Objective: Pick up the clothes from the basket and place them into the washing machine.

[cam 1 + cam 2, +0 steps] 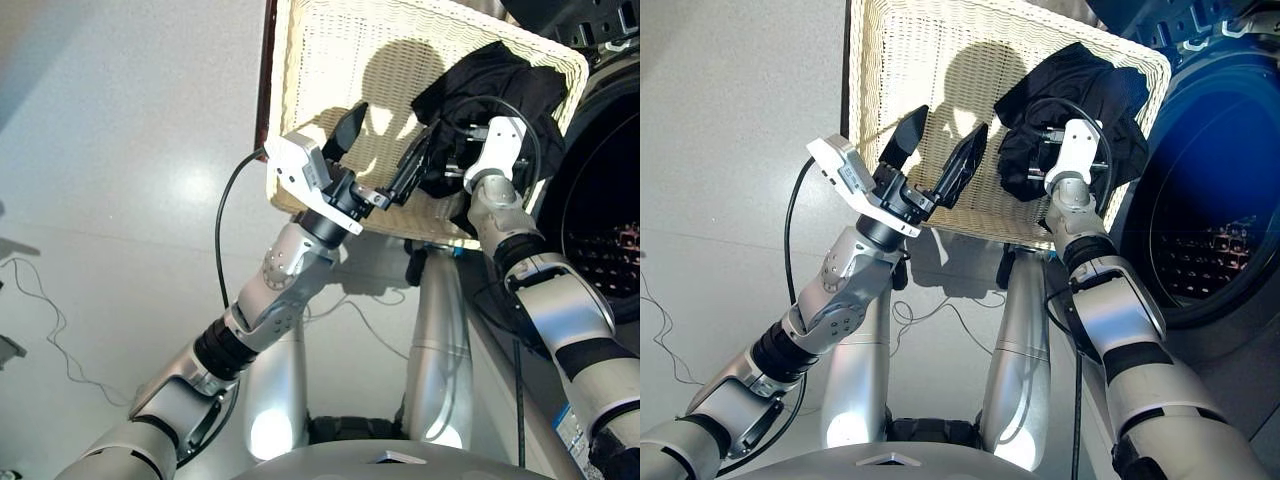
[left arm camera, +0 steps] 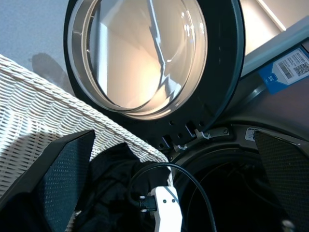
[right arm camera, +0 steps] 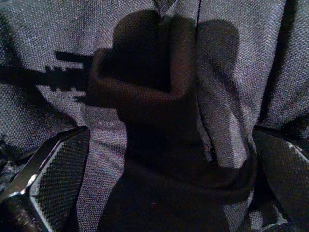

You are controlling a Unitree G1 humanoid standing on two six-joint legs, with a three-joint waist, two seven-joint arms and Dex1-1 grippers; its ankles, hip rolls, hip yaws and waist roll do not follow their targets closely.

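The cream-white wicker basket (image 1: 330, 60) stands to the left of the dark grey washing machine (image 1: 1200, 230). A black garment (image 1: 490, 80) lies bunched in the basket's corner nearest the machine. Only this garment of the clothes shows. My right gripper (image 3: 171, 140) is open and pushed down into the black garment (image 3: 231, 48), with cloth filling the space between its fingers. Over the basket's near edge my left gripper (image 1: 937, 152) hangs open and empty, to the left of the garment. The machine's round glass door (image 2: 149, 53) stands open beside the dark drum mouth (image 1: 1195, 250).
Thin cables (image 1: 40, 300) trail over the grey floor at the left. A black cable (image 1: 225, 230) loops off my left wrist. The machine's front carries a blue label (image 2: 285, 70).
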